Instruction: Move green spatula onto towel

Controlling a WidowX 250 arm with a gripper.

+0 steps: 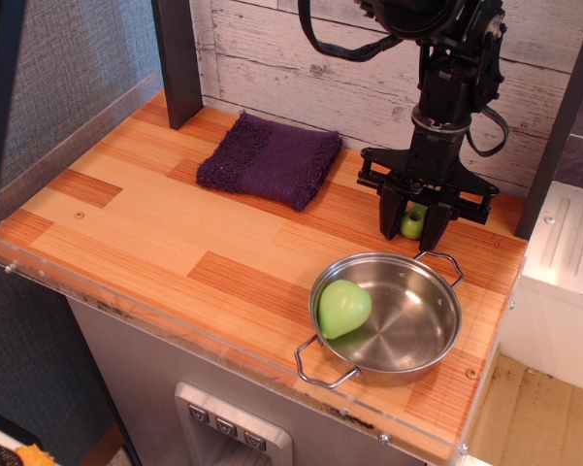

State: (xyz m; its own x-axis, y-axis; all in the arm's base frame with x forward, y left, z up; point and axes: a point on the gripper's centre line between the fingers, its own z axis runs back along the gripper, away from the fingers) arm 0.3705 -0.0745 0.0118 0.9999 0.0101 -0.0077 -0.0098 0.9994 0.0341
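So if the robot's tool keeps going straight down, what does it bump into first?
Most likely the wooden table. The tool points down with its fingers on either side of the spatula's handle, and just under that is the wooden table. Depth is hard to judge from this view.
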